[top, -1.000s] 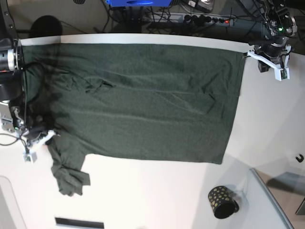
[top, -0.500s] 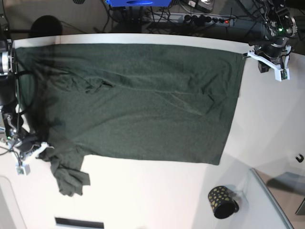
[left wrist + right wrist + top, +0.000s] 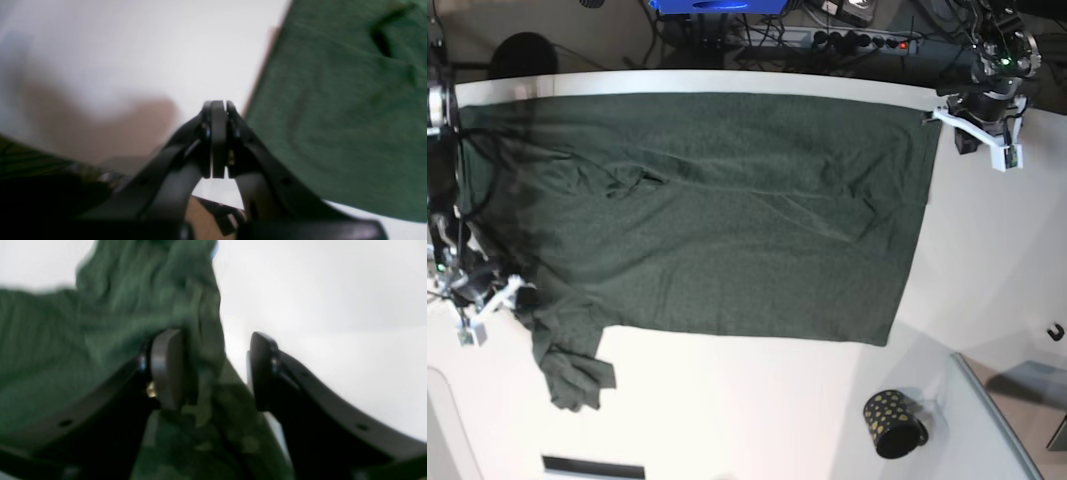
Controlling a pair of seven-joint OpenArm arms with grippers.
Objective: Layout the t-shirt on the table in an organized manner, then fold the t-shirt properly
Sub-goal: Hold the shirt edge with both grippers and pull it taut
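The dark green t-shirt (image 3: pixel 727 220) lies spread across the white table (image 3: pixel 757 410), its lower-left sleeve (image 3: pixel 572 370) still crumpled. At that sleeve is my right gripper (image 3: pixel 515 292). In the right wrist view its jaws stand apart (image 3: pixel 217 370), and a fold of the t-shirt (image 3: pixel 186 310) hangs loosely between them against the left pad (image 3: pixel 166 368). My left gripper (image 3: pixel 939 116) hovers by the shirt's top-right corner. It is shut (image 3: pixel 218 106) on nothing, over bare table just beside the t-shirt's edge (image 3: pixel 333 100).
A small black cup with gold dots (image 3: pixel 895 423) stands at the front right. A grey tray-like edge (image 3: pixel 997 420) runs beside it. A power strip and cables (image 3: pixel 827 40) lie behind the table's far edge. A small black hook (image 3: pixel 1055 331) sits at the right.
The right gripper dragged the sleeve area to the left, then opened and released the fabric. The left gripper shifted slightly left, still shut.
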